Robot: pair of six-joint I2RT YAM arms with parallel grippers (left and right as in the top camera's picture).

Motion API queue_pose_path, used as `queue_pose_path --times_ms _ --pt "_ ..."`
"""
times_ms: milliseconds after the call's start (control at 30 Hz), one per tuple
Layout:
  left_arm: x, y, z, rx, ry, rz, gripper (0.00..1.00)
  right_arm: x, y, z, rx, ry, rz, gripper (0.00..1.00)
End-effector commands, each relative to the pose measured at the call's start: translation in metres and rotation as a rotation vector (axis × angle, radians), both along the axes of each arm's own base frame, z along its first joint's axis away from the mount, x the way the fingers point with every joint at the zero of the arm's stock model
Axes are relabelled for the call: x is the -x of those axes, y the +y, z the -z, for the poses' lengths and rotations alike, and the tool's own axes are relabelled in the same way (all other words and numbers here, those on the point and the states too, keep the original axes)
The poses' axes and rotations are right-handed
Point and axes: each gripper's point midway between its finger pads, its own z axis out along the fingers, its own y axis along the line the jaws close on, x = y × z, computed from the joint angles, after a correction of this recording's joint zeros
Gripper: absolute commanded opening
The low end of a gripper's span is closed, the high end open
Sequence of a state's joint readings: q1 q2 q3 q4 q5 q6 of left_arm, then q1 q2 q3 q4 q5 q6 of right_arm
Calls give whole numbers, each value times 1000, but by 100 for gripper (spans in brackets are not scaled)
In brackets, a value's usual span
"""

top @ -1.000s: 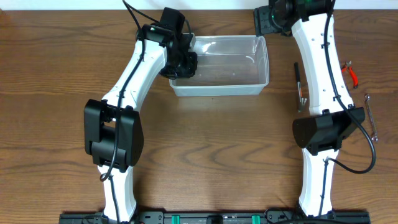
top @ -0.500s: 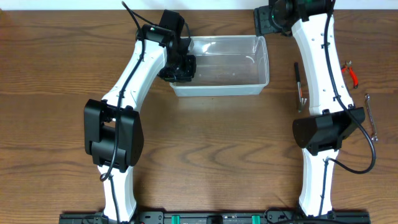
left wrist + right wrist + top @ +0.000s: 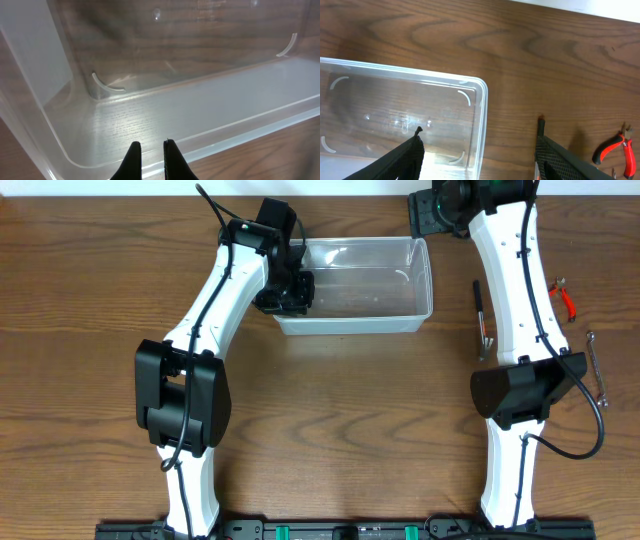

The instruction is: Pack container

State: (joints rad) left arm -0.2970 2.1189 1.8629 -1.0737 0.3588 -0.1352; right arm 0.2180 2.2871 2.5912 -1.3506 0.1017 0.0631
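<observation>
The container, a clear plastic tub, stands on the wooden table at the back centre, with nothing in it. My left gripper is at its left end. In the left wrist view the fingers are nearly closed across the container's thin rim. My right gripper hovers above the tub's back right corner. It is wide open and empty in the right wrist view, where the container lies below it.
A black pen-like tool, red-handled pliers and a metal wrench lie on the table to the right of the tub. The pliers also show in the right wrist view.
My left gripper has shifted slightly toward the front at the tub's left end. The tub and the right arm have not visibly moved.
</observation>
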Motion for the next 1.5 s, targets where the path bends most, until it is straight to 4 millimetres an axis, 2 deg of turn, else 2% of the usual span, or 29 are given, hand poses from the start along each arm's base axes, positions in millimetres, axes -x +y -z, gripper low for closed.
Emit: queue_pose_path --times_ms 0,567,633,767,800,967,1200,1333,1467 --pt "2 1 -3 -13 5 -10 6 -3 -5 -4 3 -12 -1 72" --pt "16 -12 -2 -22 32 28 6 -1 -5 -3 4 -7 -2 70" --pt "15 -13 -3 -20 26 29 6 1 -4 -2 5 1 -5 59" --pt "6 -15 -4 -7 -12 27 6 7 5 0 2 23 -25 17" --pt "3 -16 -5 -3 -25 27 6 9 9 1 -1 28 -33 13" --pt "-9 -20 -14 16 -80 26 11 19 28 4 -12 58 -77 1" --pt "-36 -24 -37 53 -195 15 12 39 58 10 0 109 -143 1" --pt "-54 -13 -56 77 -270 -30 14 53 65 15 14 156 -164 1" --pt "-72 11 -79 104 -335 -129 16 63 64 20 21 203 -157 1"
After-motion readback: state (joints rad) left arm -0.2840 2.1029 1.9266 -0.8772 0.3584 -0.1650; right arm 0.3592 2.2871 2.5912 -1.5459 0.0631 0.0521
